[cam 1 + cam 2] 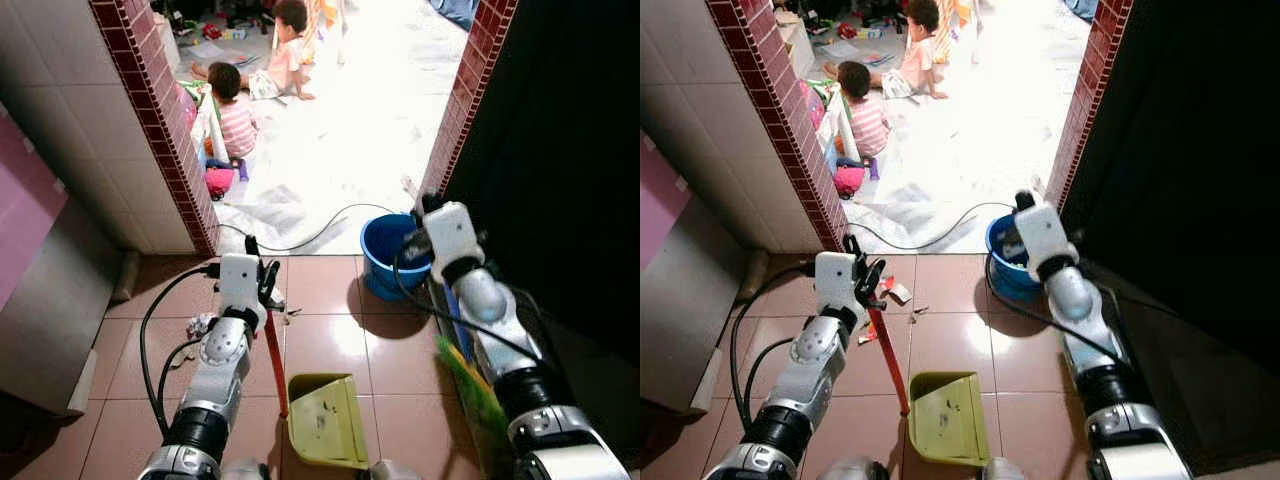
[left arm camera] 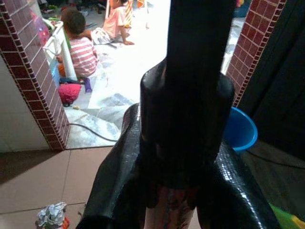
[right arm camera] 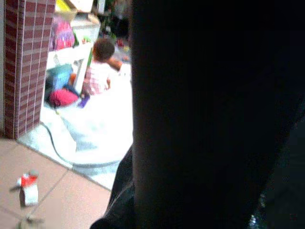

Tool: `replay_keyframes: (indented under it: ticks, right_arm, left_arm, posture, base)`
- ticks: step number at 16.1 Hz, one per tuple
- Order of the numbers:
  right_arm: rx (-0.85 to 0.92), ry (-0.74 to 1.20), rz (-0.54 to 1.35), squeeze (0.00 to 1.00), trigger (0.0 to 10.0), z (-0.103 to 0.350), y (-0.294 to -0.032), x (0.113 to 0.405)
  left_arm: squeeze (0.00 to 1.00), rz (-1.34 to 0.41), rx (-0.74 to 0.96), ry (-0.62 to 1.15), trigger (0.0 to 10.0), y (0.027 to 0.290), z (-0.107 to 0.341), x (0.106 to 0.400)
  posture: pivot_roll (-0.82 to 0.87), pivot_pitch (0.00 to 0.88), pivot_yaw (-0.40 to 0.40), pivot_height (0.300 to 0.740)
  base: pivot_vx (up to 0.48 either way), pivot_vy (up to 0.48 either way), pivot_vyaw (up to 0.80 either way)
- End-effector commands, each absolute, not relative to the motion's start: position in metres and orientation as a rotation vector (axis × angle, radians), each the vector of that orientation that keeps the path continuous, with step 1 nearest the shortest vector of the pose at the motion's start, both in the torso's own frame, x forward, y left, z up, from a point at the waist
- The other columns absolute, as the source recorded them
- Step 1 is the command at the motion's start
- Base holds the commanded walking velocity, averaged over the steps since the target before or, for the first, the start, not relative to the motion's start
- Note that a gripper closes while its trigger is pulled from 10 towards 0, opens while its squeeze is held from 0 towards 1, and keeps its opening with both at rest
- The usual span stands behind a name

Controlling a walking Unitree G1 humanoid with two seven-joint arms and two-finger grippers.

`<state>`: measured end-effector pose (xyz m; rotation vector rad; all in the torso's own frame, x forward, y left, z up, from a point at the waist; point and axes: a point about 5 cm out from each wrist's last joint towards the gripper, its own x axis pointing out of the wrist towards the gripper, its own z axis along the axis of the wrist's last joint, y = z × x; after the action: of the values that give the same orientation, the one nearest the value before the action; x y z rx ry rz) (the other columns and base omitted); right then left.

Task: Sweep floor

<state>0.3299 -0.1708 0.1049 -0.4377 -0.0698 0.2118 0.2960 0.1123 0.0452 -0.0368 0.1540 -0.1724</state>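
Observation:
My left gripper (image 1: 266, 288) is shut on the red handle (image 1: 277, 365) of a yellow-green dustpan (image 1: 325, 420), which rests on the brown tile floor close in front of me. In the left wrist view the handle (image 2: 169, 212) sits between the two black fingers (image 2: 119, 181). My right gripper (image 1: 424, 212) reaches out beside a blue bucket (image 1: 388, 255) and appears shut on a broom. Its blue stick (image 1: 458, 328) runs under the arm to the green bristles (image 1: 472, 385). Litter lies on the tiles: a crumpled wrapper (image 1: 200, 323) and red-and-white scraps (image 1: 892, 291).
Red-tiled door posts (image 1: 160, 110) (image 1: 470, 90) frame an opening to a bright room where two people (image 1: 232, 115) (image 1: 285, 50) sit among toys. A black cable (image 1: 300, 240) crosses the threshold. A dark wall stands on the right, a grey cabinet (image 1: 50, 300) on the left.

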Motion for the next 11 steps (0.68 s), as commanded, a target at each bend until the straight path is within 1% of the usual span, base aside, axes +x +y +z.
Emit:
replay_keyframes:
  ticks: [1, 3, 5, 11]
  right_arm:
    - [-0.472, -0.108, 0.233, 0.00, 10.0, 0.109, -0.167, 0.331]
    - [-0.404, -0.054, 0.233, 0.00, 10.0, 0.099, -0.164, 0.329]
    - [-0.340, -0.046, 0.237, 0.00, 10.0, 0.097, -0.157, 0.328]
    - [-0.148, -0.038, 0.204, 0.00, 10.0, 0.107, -0.150, 0.335]
  left_arm:
    - [0.00, -0.164, -0.013, 0.160, 10.0, 0.115, 0.044, 0.297]
    - [0.00, -0.169, -0.012, 0.164, 10.0, 0.114, 0.043, 0.296]
    - [0.00, -0.170, -0.013, 0.161, 10.0, 0.113, 0.043, 0.296]
    - [0.00, -0.173, -0.016, 0.160, 10.0, 0.112, 0.044, 0.298]
  posture:
    - [-0.02, 0.000, 0.038, 0.740]
    - [-0.02, 0.000, 0.040, 0.740]
    - [-0.02, 0.000, 0.041, 0.740]
    - [-0.02, 0.000, 0.038, 0.740]
  base:
    - [0.000, 0.000, 0.00]
    - [0.000, 0.000, 0.00]
    - [0.000, 0.000, 0.00]
    - [0.000, 0.000, 0.00]
